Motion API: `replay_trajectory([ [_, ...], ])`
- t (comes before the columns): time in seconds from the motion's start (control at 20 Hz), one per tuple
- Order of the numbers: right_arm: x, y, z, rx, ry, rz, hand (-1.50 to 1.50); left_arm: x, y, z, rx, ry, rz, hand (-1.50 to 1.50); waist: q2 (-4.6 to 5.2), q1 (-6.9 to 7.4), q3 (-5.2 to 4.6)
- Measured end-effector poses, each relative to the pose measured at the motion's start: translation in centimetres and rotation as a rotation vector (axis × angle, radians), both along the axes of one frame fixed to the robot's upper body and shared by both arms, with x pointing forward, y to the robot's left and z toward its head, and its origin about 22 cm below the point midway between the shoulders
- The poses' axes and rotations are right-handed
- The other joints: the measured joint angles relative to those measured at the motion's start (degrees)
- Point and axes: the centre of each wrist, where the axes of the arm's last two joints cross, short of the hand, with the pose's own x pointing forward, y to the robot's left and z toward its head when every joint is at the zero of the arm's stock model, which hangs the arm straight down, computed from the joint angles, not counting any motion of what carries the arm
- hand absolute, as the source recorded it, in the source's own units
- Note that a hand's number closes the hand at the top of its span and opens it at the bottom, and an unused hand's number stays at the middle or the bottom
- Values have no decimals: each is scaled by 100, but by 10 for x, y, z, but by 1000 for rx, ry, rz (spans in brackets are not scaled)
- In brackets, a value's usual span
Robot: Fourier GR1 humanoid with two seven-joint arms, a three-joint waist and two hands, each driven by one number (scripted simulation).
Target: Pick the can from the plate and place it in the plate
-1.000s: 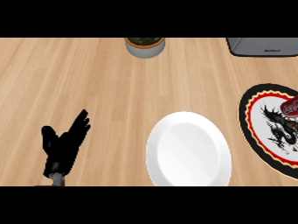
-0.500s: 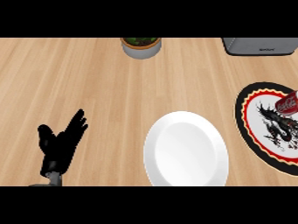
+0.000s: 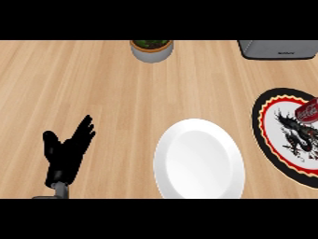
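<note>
On the wooden counter [image 3: 86,84], red can [image 3: 314,109] lying tilted on dragon-patterned plate [image 3: 285,140], beside white plate [image 3: 199,161]; left hand [image 3: 65,154] resting, fingers spread.

The tabletop [image 3: 86,88] is light wood with fine lengthwise grain and a matt finish. The white plate [image 3: 199,161] looks like smooth glazed ceramic with a soft sheen, while the patterned plate [image 3: 278,140] has a black rim and printed face. The red can [image 3: 314,109] looks like glossy metal; the left hand [image 3: 63,154] is matt black.
</note>
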Motion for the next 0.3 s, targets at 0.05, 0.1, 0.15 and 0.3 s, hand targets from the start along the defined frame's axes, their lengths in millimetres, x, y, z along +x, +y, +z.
replay_trajectory([
  [0.05, -9, 2, -3, -4, 11, 2, -150, -2, 1, -3, -3, 5, 0, 0, 1, 4, 0],
  [0.1, -14, 7, -7, -6, 17, 1, -150, -1, 4, -3, -2, 9, 0, 0, 2, 7, 0],
  [0.15, -15, 6, -5, -8, 25, 3, -150, 1, 5, -2, -2, 10, -1, 0, 4, 11, 3],
  [0.3, -29, 17, -7, -18, 36, 4, -150, 2, 5, -1, 0, 7, 1, 0, 5, 16, 0],
])
